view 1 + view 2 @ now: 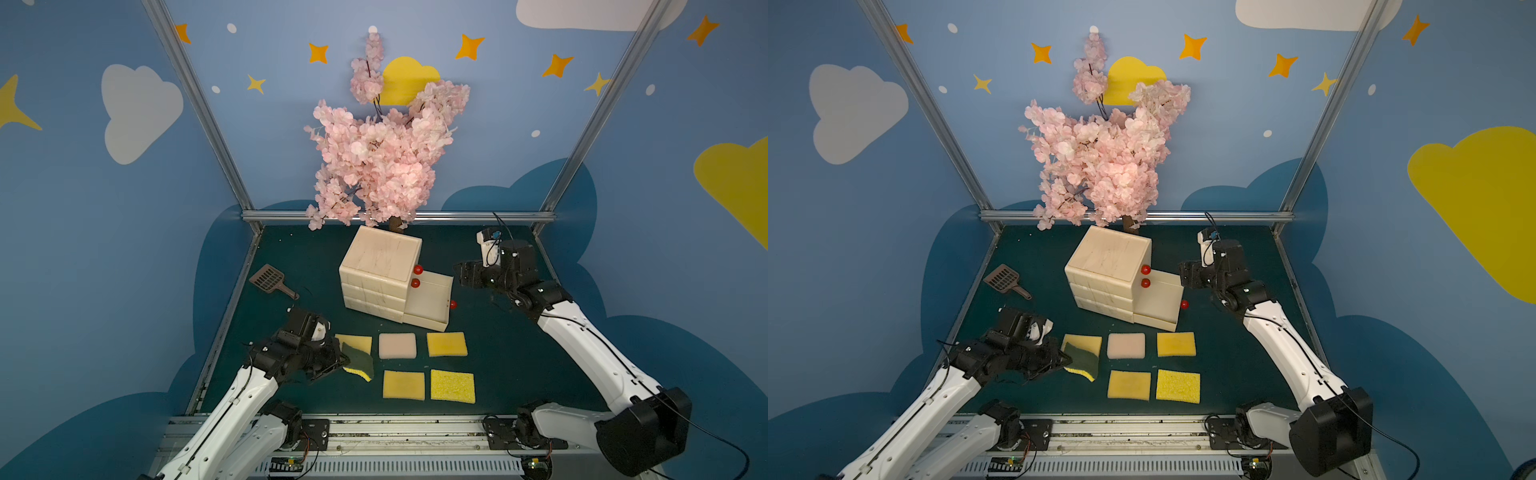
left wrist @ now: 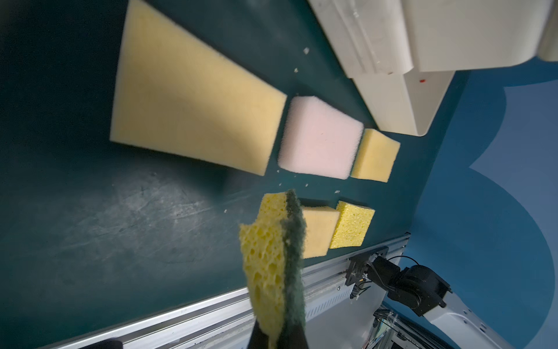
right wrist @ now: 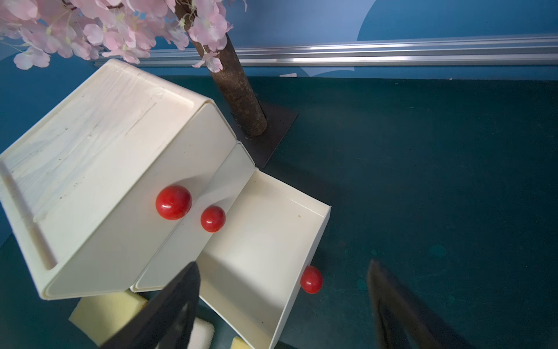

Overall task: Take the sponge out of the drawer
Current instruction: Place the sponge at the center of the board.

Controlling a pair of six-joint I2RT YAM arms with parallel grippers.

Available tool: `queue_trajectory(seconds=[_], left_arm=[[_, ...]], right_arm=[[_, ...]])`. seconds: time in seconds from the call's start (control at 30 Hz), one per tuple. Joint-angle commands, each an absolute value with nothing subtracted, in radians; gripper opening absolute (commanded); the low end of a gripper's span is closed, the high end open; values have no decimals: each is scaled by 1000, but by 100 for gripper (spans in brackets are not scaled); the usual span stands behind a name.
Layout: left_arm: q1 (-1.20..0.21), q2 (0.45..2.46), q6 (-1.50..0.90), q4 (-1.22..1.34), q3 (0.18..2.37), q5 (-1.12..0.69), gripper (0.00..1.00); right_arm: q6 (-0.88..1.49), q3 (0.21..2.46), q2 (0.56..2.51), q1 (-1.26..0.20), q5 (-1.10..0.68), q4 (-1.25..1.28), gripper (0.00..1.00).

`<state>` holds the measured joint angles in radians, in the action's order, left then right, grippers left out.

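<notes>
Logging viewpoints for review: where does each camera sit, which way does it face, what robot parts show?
Both top views: high above the arm bases, looking down over the table; both arms, left gripper and right gripper show.
Left wrist: looks along the shut left gripper holding the scrub sponge, toward the pink sponge.
Right wrist: looks down past the open right gripper into the empty open drawer.
Shared: the drawer unit shows in all four.

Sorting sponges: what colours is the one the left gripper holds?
Sponge: yellow with dark green scrub layer; clearest in left wrist view.
</notes>
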<state>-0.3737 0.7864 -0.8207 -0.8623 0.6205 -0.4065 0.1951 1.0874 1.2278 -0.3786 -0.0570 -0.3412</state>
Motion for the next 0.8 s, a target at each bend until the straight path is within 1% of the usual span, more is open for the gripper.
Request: queue_trajectory(seconds=[0.0,0.13,0.3,0.37,0.6,0.7,0.77], left_arm=[[-397,765,-895,-842,570,-375,3],[-408,774,-923,-806,527,-365,3],[-414,833,-946,-720,464,-379,4],[-414,863,-950,-703,451,-372,3],[-416,875,-934,-781,463,-321,3],[-414,862,-936,-809,458,-295,6],[-415,858,-943,-826,459,-268,5]], right_arm=[[196,1077,1201,-371,-32,-337,86],[196,1078,1207,-365,-23,-339,86],[198,1074,1215,-361,-25,-340,86],[199,1071,1214,-359,-20,-343,86],[201,1066,1219,-349,-14,-344,86],[207,1063,1225,-346,-24,-339,86],[209,1063,1230,-344,-28,-338,86]])
